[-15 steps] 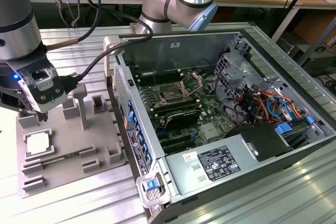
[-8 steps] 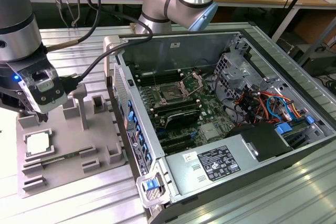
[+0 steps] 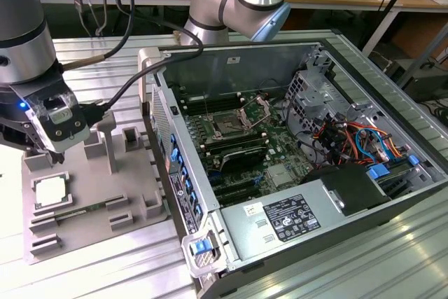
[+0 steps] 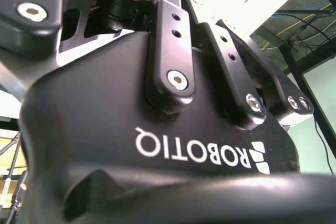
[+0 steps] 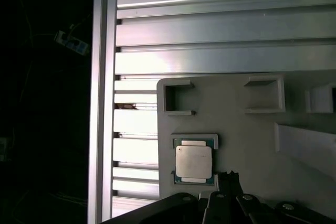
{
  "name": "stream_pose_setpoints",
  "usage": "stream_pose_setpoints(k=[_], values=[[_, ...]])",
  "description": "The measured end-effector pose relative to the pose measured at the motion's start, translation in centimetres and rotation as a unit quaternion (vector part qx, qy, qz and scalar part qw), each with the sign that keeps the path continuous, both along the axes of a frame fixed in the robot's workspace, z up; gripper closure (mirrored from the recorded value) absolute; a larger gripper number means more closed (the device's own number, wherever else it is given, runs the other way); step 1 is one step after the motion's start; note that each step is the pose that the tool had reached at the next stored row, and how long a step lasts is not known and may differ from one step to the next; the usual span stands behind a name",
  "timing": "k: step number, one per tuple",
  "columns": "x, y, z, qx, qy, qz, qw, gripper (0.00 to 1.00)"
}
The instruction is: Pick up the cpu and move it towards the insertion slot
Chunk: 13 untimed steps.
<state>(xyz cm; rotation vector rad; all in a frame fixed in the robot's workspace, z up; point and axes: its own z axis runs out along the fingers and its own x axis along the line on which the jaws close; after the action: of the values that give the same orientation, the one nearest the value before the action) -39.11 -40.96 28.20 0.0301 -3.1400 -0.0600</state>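
- One cpu [image 3: 50, 190] lies flat, silvery top up, in a shallow pocket of the grey tray [image 3: 133, 180] at the exterior view's left; not lifted.
- Near-square, so no real long axis; in the first wrist view the cpu [image 5: 193, 161] has its edges in line with the pocket walls.
- End effector [image 3: 51, 153] hangs just above the cpu, apart from it, carrying nothing; it is pressed together.
- Key relation: the cpu is almost straight beneath the end effector.
- Insertion slot [image 3: 227, 127] is well apart, toward the exterior view's right, on the green board [image 3: 283, 141] inside the open computer case [image 3: 245, 61].
- Tray and case both stand on the ribbed metal surface [image 3: 105, 260].
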Motion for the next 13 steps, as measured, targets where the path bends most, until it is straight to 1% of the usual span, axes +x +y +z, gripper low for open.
stream_pose_setpoints(k=[13], values=[[0.00,0.00,-0.43,0.0000,0.0000,0.000,1.00000,0.89]])
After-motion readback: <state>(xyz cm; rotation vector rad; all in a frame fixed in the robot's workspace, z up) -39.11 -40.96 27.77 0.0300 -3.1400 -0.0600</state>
